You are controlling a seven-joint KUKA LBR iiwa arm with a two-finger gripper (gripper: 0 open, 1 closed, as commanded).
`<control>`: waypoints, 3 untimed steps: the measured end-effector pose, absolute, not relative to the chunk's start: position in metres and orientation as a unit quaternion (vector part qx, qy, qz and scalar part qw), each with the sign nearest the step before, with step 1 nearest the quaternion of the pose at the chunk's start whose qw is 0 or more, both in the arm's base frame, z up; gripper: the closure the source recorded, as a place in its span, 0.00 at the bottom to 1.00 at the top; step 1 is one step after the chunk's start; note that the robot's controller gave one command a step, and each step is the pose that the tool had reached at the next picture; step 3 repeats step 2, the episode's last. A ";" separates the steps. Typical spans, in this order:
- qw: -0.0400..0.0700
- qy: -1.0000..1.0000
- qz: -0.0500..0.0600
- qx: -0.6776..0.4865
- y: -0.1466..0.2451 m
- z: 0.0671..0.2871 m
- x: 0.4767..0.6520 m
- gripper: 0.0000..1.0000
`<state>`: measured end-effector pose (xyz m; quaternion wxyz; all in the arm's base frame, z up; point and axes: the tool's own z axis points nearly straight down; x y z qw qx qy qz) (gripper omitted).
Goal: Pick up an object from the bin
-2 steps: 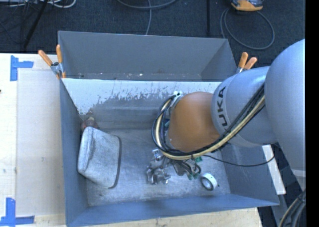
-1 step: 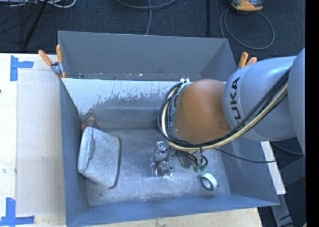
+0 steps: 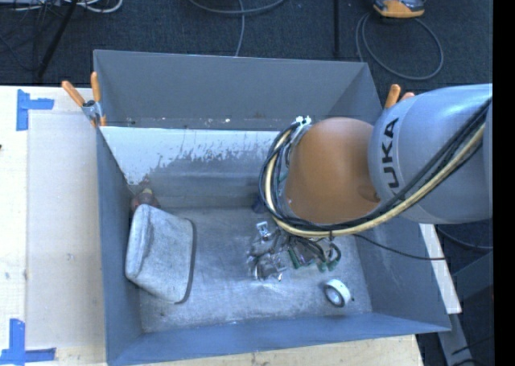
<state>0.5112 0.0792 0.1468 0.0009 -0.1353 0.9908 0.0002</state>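
While low in bin, pincer near white ring

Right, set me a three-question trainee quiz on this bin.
1. True or false: the grey cloth pad lies in the left half of the bin as the camera sees it.
2. Which thing lies to the view's right of the gripper? A) grey cloth pad B) small white ring C) red ball
3. Fill in: the arm's wrist cover is ____.
Key: 1 true; 2 B; 3 orange.
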 end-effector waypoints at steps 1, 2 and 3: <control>0.001 0.991 0.000 -0.134 0.080 0.164 0.512 1.00; 0.000 0.991 0.000 -0.132 0.080 0.167 0.512 1.00; 0.000 0.991 0.000 -0.132 0.080 0.167 0.512 1.00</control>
